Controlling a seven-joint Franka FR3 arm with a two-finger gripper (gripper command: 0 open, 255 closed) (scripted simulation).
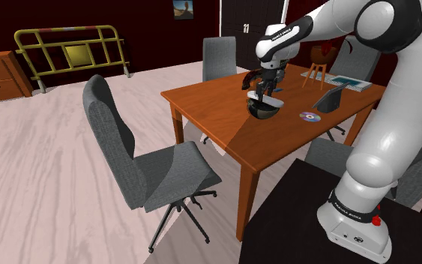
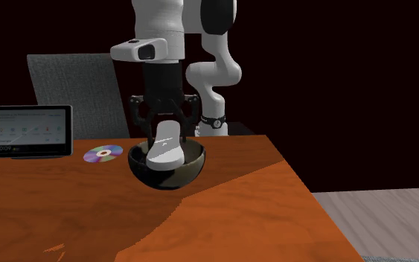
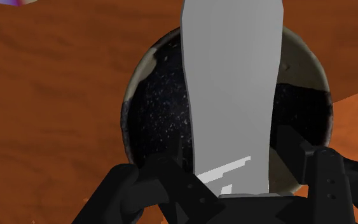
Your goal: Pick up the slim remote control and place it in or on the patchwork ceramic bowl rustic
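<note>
Clasped between the 2 fingers of the gripper [image 2: 166,134]: grey slim remote [image 2: 164,151], tilted, lower end over the rim of the dark bowl [image 2: 167,177] (speckled within). At bowl's 9 o'clock, shiny disc [image 2: 103,154]; farther, tablet [image 2: 30,131].

wooden table [image 1: 224,127], disc [image 2: 103,155], tablet [image 2: 30,131], grey chair [image 1: 127,161]

Wrist view: the frame edge cuts off the far end of the slim remote control [image 3: 231,89], whose body covers the middle of the bowl [image 3: 149,108]. A disc [image 3: 12,2] is mostly cut off. Second exterior view, left of frame: text on the tablet [image 2: 30,132] is too small to read.
</note>
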